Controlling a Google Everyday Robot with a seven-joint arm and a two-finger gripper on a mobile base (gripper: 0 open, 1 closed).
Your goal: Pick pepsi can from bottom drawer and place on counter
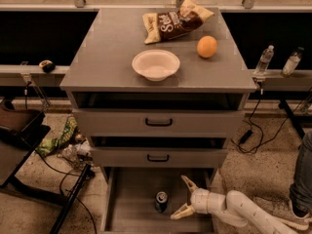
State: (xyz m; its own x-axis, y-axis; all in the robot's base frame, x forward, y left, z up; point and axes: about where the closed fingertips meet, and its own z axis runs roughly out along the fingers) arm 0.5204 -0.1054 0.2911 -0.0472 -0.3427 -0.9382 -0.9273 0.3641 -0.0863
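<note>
The gripper point(182, 198) sits inside the open bottom drawer point(130, 199), fingers spread wide, holding nothing. The pepsi can point(161, 201) stands upright on the drawer floor just beside the fingertips, apparently untouched. The counter point(109, 50) is above.

— From where is the scene viewed?

— One view is given. The cabinet point(158, 123) is seen from in front and from above, with the lens tilted downward, so the counter point(107, 57) is spread across the upper half of the frame and the drawer fronts are foreshortened below it.

— How near is the camera set?

— Fairly near. The cabinet is centred, strips of floor point(39, 213) are shown at left and right, and the bottom drawer point(131, 206) is cut by the lower edge.

— Where is the gripper placed?

— The gripper point(179, 197) is seen at lower centre, fingers spread apart, just right of the pepsi can point(161, 201). Its arm point(243, 211) is cut by the lower right corner.
</note>
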